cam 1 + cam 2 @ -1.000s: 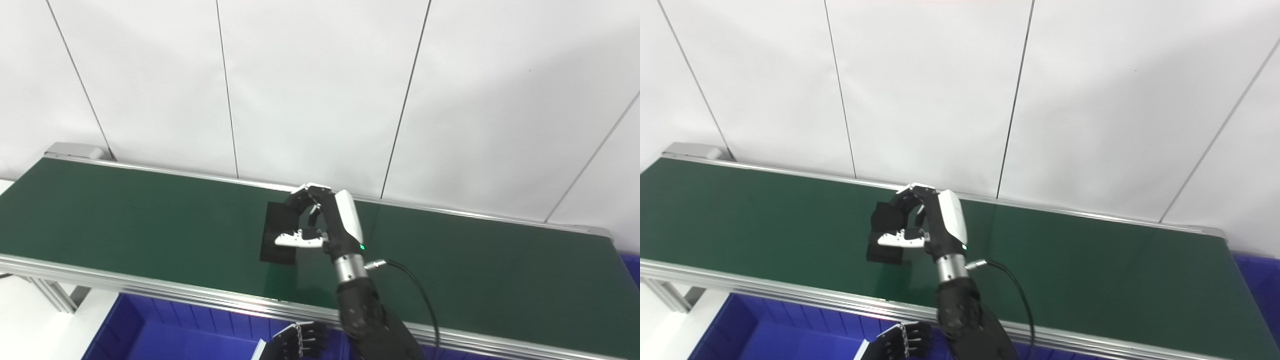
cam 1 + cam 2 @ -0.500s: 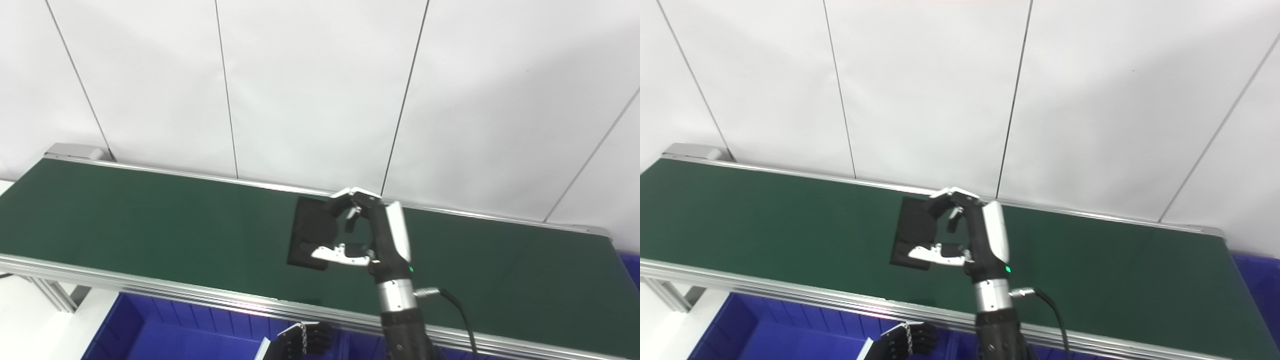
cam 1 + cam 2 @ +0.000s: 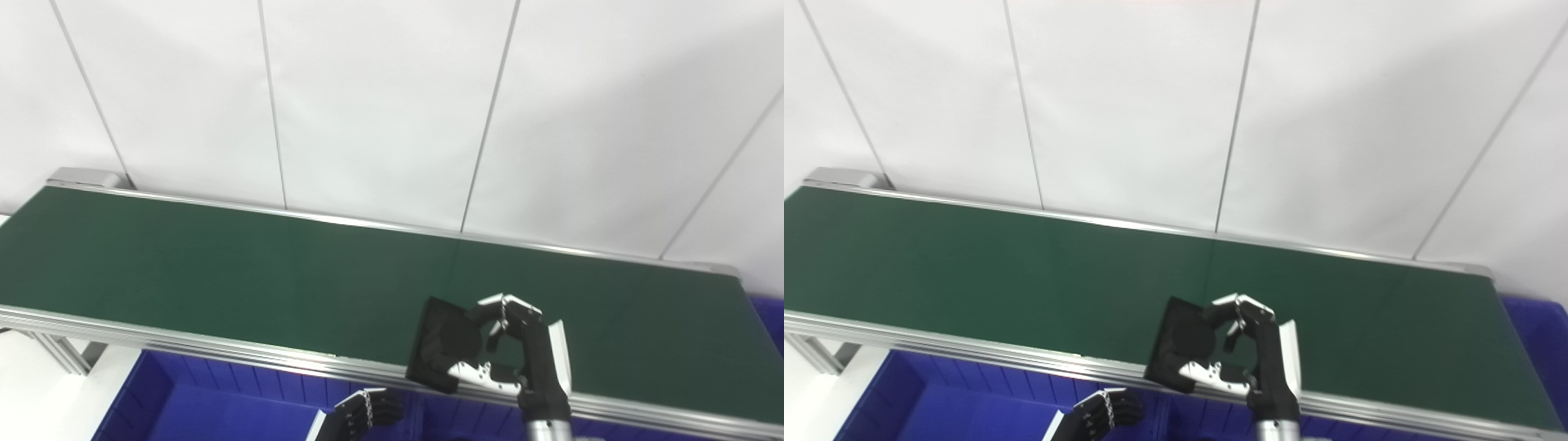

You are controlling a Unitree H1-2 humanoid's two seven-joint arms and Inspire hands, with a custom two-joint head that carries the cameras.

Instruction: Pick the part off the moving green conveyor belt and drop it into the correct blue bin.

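The part is a flat black square block (image 3: 436,343). My right hand (image 3: 514,355) is shut on it, fingers over its top edge and thumb under its lower edge. It hangs above the near rail of the green conveyor belt (image 3: 245,275). The same block (image 3: 1176,343) shows in the right eye view, held in my right hand (image 3: 1252,352). My left hand (image 3: 361,413) is low at the bottom edge, over the blue bin (image 3: 202,404), its fingers curled with nothing seen in them.
The belt's aluminium near rail (image 3: 184,343) runs across the picture. A second blue bin (image 3: 1537,331) shows at the far right behind the belt's end. White wall panels stand behind the belt.
My right hand has carried the black block down and to the right, from over the belt's middle to its near rail. The left hand has stayed put. The camera has tilted slightly.
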